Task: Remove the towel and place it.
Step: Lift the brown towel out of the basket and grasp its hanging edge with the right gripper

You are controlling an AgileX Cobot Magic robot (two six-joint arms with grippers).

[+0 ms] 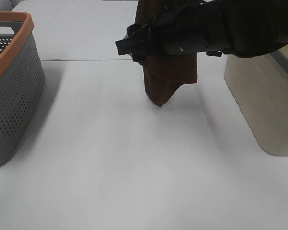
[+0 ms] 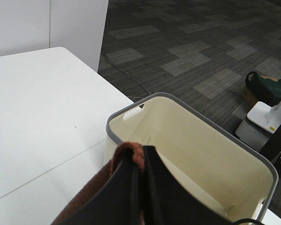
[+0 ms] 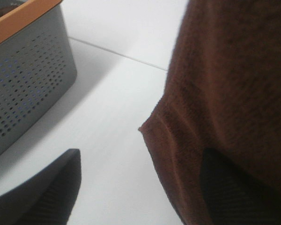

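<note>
- The towel (image 1: pixel 170 79) hangs mid-air over the desk's (image 1: pixel 110 167) far middle, its tip just above the surface.
- Left gripper (image 2: pixel 143 157) is clamped on its upper fold.
- Right gripper (image 3: pixel 140 159) gapes wide, empty, beside the hem.
- Step, probably: lifted, not yet placed. Next: pinch that hem, then lay it down.

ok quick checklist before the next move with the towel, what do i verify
1. left gripper shut on the towel: ok
2. right gripper open, not clamping the towel: ok
3. towel's lowest tip clear of the table: ok
4. cream basket inside free for a drop, as far as visible: ok
5. gray orange-rimmed basket apart from the hanging towel: ok
</note>
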